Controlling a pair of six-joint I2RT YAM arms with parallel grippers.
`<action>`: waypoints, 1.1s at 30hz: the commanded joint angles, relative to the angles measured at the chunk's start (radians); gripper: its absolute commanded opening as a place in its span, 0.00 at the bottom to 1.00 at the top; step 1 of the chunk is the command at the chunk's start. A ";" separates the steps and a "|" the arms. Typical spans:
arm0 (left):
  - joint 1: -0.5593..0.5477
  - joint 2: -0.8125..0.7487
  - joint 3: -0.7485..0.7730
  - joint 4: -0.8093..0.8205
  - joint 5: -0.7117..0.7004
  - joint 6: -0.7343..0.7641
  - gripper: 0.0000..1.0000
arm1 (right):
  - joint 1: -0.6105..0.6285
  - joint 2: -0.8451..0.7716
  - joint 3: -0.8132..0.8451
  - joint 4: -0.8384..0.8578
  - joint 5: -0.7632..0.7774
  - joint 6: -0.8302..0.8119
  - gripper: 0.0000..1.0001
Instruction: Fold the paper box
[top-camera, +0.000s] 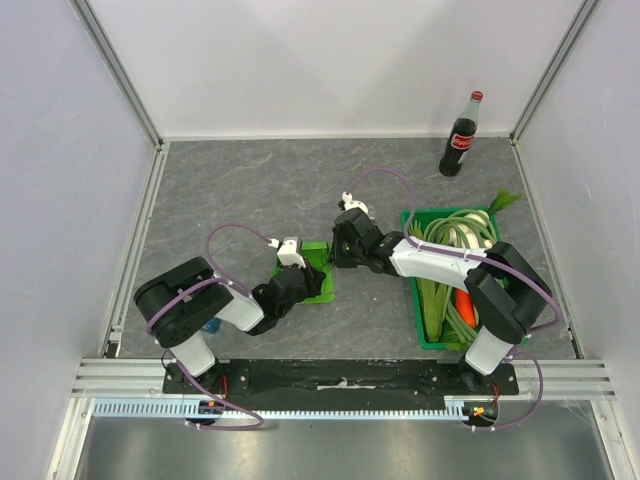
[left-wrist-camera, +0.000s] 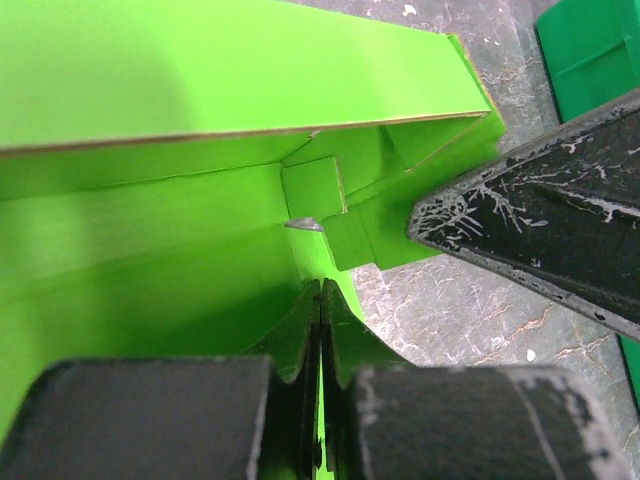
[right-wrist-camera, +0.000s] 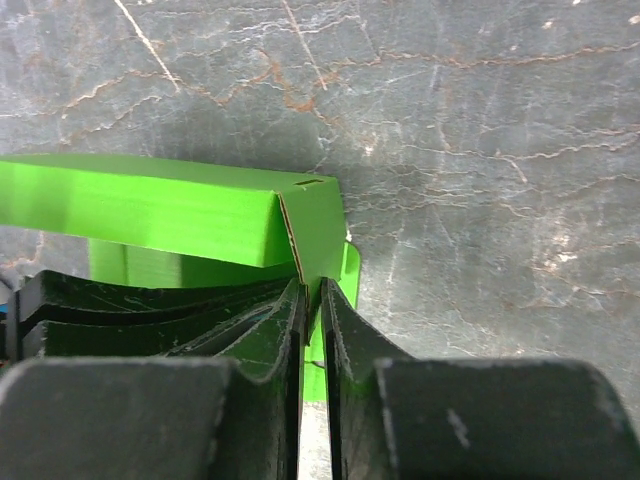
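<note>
The paper box (top-camera: 318, 268) is a lime-green card piece lying on the grey table between the two arms. My left gripper (top-camera: 297, 276) reaches over it, with the fingers near its right side. In the left wrist view its jaws (left-wrist-camera: 320, 305) are shut, empty, inside the box (left-wrist-camera: 150, 250), whose inside panels and a small tab show. My right gripper (top-camera: 340, 252) is at the box's far right corner. In the right wrist view its jaws (right-wrist-camera: 312, 300) pinch an upright card edge of the box (right-wrist-camera: 150, 205). One right finger (left-wrist-camera: 540, 230) shows in the left wrist view.
A dark-green plastic crate (top-camera: 412, 222) of vegetables stands to the right, under the right arm. A cola bottle (top-camera: 461, 135) stands at the back right. A small blue block (top-camera: 210, 325) lies under the left arm. White walls enclose the table.
</note>
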 joint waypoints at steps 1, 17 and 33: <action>-0.003 0.023 -0.020 0.003 0.025 0.003 0.02 | 0.013 -0.005 -0.008 0.083 -0.049 0.024 0.17; -0.003 -0.043 -0.098 0.201 0.168 0.135 0.33 | 0.108 0.041 0.055 -0.036 0.222 0.070 0.00; -0.003 -0.959 -0.180 -0.479 -0.015 0.147 0.44 | 0.108 0.015 0.095 -0.095 0.267 -0.056 0.00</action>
